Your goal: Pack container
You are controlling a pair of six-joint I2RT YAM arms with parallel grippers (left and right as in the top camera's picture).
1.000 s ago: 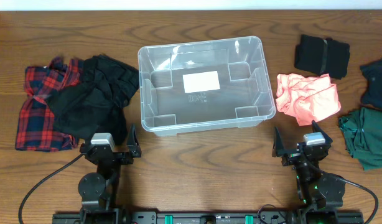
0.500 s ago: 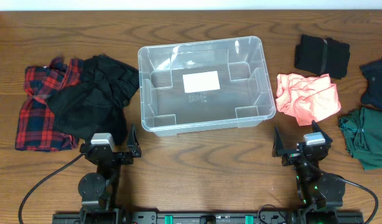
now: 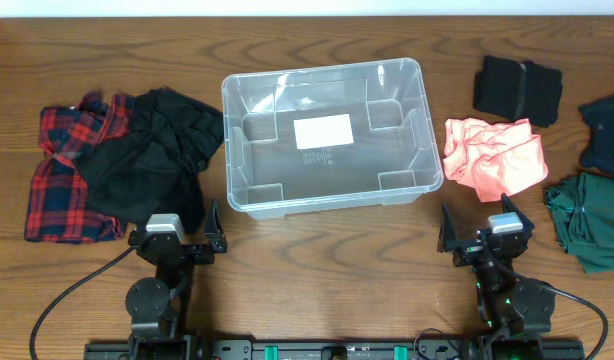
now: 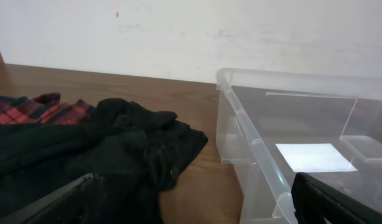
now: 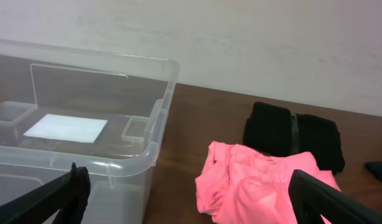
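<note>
The clear plastic container (image 3: 325, 136) with a white label stands empty at the table's middle; it also shows in the left wrist view (image 4: 303, 155) and the right wrist view (image 5: 79, 130). A black garment (image 3: 152, 160) lies on a red plaid shirt (image 3: 62, 185) to its left. A pink garment (image 3: 492, 155) lies to its right, also in the right wrist view (image 5: 265, 186). My left gripper (image 3: 175, 240) is open and empty near the front edge, below the black garment. My right gripper (image 3: 484, 240) is open and empty, below the pink garment.
A folded black cloth (image 3: 517, 88) lies at the back right. A dark navy garment (image 3: 605, 130) and a dark green garment (image 3: 590, 215) lie at the right edge. A white wall runs behind the table.
</note>
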